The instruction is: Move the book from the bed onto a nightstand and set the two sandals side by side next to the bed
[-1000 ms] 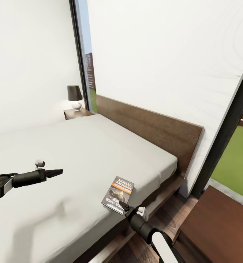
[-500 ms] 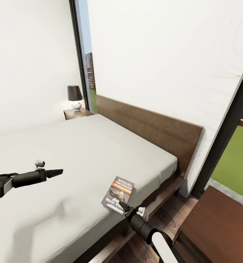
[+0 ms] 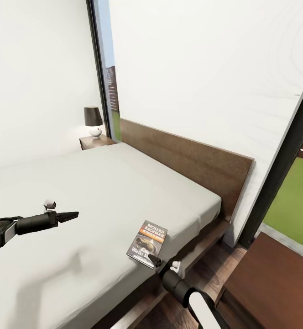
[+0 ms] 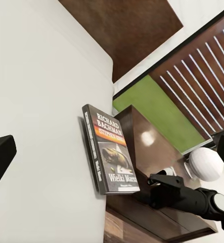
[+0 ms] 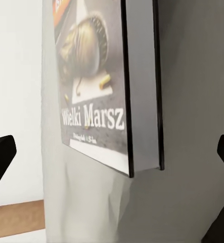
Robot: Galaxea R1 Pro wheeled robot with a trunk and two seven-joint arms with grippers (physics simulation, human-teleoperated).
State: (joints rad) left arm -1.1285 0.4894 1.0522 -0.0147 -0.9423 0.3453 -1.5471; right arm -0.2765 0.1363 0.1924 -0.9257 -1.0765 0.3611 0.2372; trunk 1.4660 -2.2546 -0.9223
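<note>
The book (image 3: 148,244) lies flat near the edge of the bed (image 3: 124,183), a dark paperback with an orange band and white lettering. My right gripper (image 3: 154,260) is at the book's near corner, coming up from beside the bed frame. In the right wrist view the book (image 5: 99,86) is close, and the fingertips (image 5: 0,157) stand wide apart on either side of its corner, open. My left gripper (image 3: 73,214) hovers open over the mattress, well left of the book (image 4: 109,152). The blue sandals are out of view.
One nightstand (image 3: 96,141) with a dark-shaded lamp (image 3: 93,119) stands at the bed's far side. A second nightstand (image 3: 270,278) is close on the right, between bed and window. A small white wrist camera is mounted on my left arm. The headboard (image 3: 192,160) backs the bed.
My right wrist has sunk slightly beside the bed edge, with the fingers still at the book's corner. The book and the left arm have not moved.
</note>
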